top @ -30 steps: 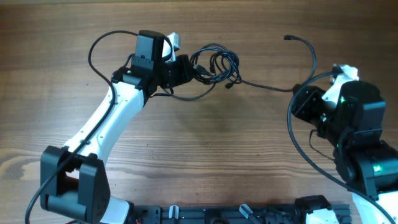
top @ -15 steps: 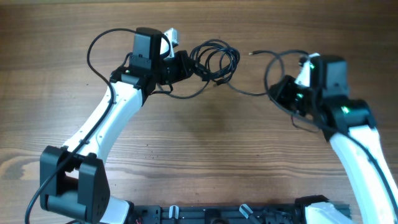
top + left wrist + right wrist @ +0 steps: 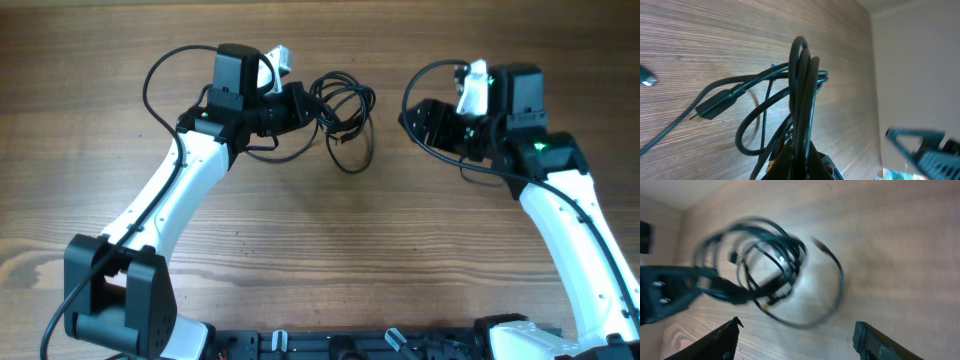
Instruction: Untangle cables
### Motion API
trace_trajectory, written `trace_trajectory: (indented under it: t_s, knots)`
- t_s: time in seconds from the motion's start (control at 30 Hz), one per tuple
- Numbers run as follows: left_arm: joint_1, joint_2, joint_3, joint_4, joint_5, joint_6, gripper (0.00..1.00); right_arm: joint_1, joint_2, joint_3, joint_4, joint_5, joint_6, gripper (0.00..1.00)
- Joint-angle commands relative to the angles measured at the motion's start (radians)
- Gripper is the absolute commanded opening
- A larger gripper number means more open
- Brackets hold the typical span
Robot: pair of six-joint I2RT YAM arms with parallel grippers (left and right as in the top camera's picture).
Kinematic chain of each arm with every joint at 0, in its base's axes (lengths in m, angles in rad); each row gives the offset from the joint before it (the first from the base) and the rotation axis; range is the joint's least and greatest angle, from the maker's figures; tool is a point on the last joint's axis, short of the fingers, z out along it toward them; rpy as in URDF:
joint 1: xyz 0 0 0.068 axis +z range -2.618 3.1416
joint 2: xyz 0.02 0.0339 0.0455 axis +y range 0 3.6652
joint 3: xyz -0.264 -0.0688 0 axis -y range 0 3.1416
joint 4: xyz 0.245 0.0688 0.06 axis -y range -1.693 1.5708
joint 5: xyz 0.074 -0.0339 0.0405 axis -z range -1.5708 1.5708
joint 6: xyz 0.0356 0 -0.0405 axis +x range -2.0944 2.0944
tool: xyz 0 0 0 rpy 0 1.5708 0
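Cables (image 3: 345, 100) bunch at left arm (image 3: 170, 190), over table (image 3: 330, 260).

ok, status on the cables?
Left end effector shut on cables. Right end effector open, empty. Cables tangled in loops. Nothing in the way.

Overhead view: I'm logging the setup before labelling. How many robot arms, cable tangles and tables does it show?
robot arms: 2 (left arm, right arm)
cable tangle: 1
table: 1
total: 4
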Motion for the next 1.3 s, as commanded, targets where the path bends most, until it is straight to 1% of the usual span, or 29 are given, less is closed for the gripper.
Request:
trace_trajectory:
  t_s: [0.0,0.1,0.23,0.37,0.5,0.63,0.8,0.9,1.0,1.07,1.2,1.27]
  knots:
    - [0.007,-0.007,0.002,0.01,0.189,0.163,0.04,-0.004,-0.006,0.031,0.032,-0.07,-0.159,0.76]
    - [0.007,-0.007,0.002,0.01,0.292,0.243,0.04,-0.004,-0.005,0.031,0.043,-0.119,-0.314,0.77]
    - [0.007,-0.007,0.002,0.009,0.326,0.248,0.04,-0.004,0.006,0.031,0.036,-0.129,-0.492,0.78]
    - [0.007,-0.007,0.002,-0.004,0.383,0.247,0.04,0.007,0.034,0.031,0.035,-0.137,-0.598,0.75]
    - [-0.005,-0.007,0.002,-0.044,0.396,0.244,0.04,0.04,0.066,0.031,0.036,-0.134,-0.687,0.7]
    - [-0.008,-0.007,0.002,-0.066,0.396,0.243,0.04,0.06,0.1,0.031,0.057,-0.093,-0.693,0.66]
    - [-0.008,-0.007,0.002,-0.069,0.396,0.24,0.04,0.06,0.138,0.03,0.074,-0.094,-0.693,0.63]
    - [-0.008,-0.007,0.002,-0.069,0.396,0.24,0.04,0.06,0.166,0.03,0.09,-0.106,-0.693,0.6]
    - [-0.008,-0.007,0.002,-0.069,0.396,0.24,0.04,0.06,0.183,0.03,0.094,-0.141,-0.694,0.59]
    - [-0.008,-0.007,0.002,-0.069,0.396,0.24,0.04,0.06,0.19,0.03,0.094,-0.144,-0.692,0.57]
    - [-0.008,-0.007,0.002,-0.069,0.396,0.24,0.04,0.06,0.19,0.03,0.095,-0.144,-0.689,0.52]
    - [-0.008,-0.007,0.002,-0.068,0.396,0.24,0.04,0.066,0.192,0.029,0.092,-0.143,-0.684,0.45]
